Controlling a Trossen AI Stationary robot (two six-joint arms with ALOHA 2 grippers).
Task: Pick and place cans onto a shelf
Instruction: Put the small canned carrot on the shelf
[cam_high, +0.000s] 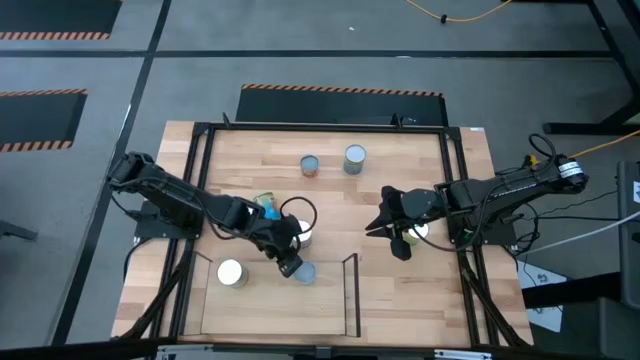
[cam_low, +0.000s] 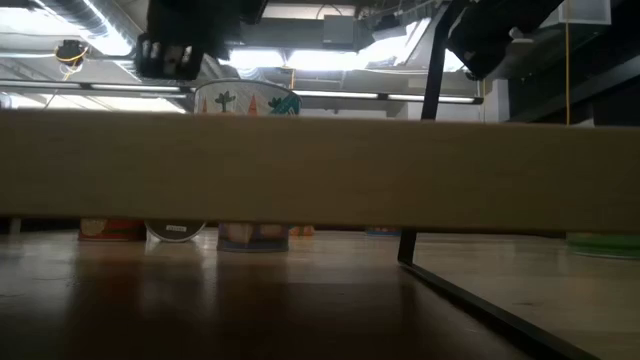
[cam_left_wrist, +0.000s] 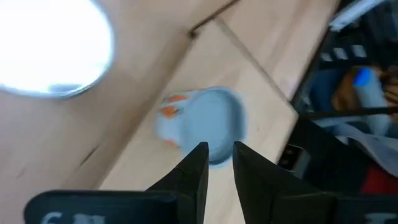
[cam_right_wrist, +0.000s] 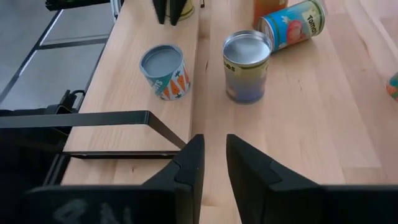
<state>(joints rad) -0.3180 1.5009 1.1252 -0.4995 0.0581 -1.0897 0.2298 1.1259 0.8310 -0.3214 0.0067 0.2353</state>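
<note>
The left gripper (cam_high: 291, 266) hovers right over a blue-grey-topped can (cam_high: 305, 272) standing on the shelf (cam_high: 270, 315), at the table's near edge on the left arm's side. Its fingers show only a narrow gap with nothing in it, so the can stands free. It looks set down at the shelf's inner end, leaving room along the board for more. A white-topped can (cam_high: 232, 273) stands well apart from it, also on the board as far as the high view tells.

The right gripper (cam_high: 385, 225) hangs over the table's right half, jaws narrow and empty too. A green-tinged can (cam_high: 415, 232) sits partly under its arm, probably its next pick, though that is a judgement.

Now the count from above:
- two cans on the shelf
- two upright at the far side, one blue-topped (cam_high: 310, 165), one silver (cam_high: 354, 158)
- one lying on its side (cam_high: 265, 205) by the left arm
- one white-topped (cam_high: 303, 237) near it
- the green one at the right

That makes seven. The right wrist view shows an orange can (cam_right_wrist: 267, 6) beyond the toppled one. It may be an eighth hidden beneath the left arm, but that cannot be told.

Two arms, two grippers, one shelf.
</note>
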